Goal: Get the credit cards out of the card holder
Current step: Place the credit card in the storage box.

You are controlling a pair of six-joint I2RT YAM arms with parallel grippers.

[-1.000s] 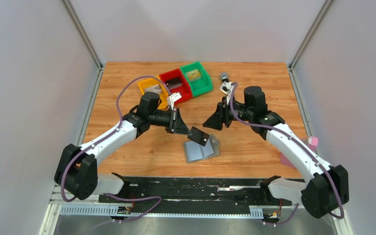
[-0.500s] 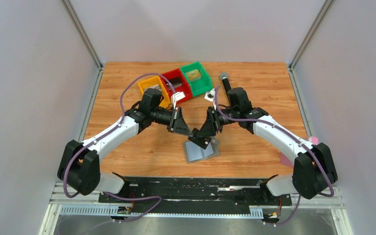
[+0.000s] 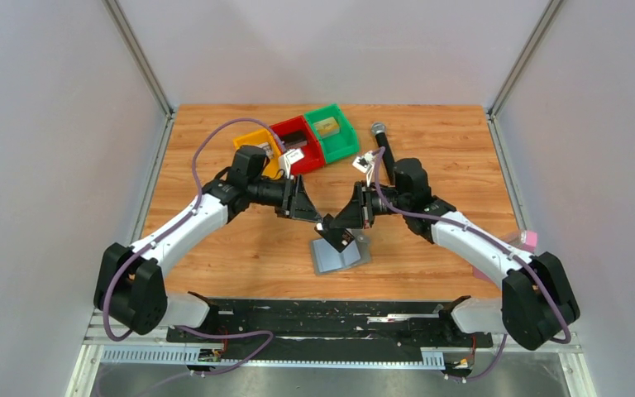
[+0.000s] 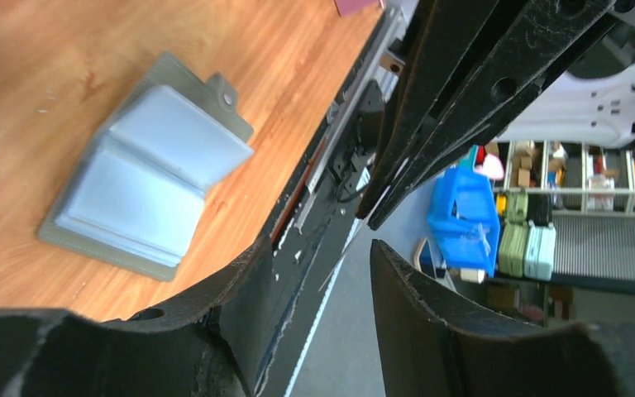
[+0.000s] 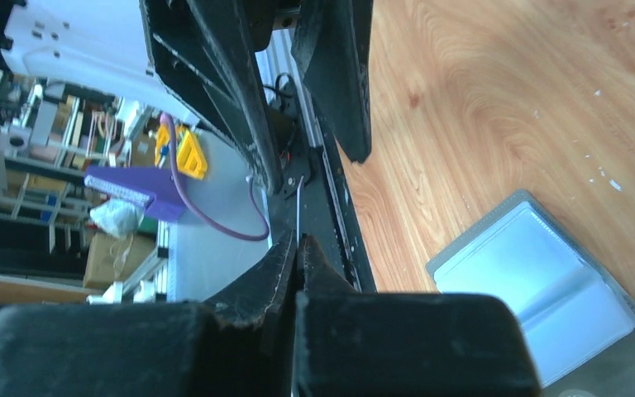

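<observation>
Grey-blue card holder point(image 3: 339, 258) lies open mid-frame; handover, I reckon: my right hand point(image 5: 298, 244) clamps the credit card point(image 3: 337, 237), left hand point(image 4: 321, 244) apart, so next I'd carry it clear.

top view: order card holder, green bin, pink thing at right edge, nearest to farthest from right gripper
1. card holder, lying just beneath the right gripper, which pinches a credit card
2. green bin, far side
3. pink thing, far right edge
</observation>
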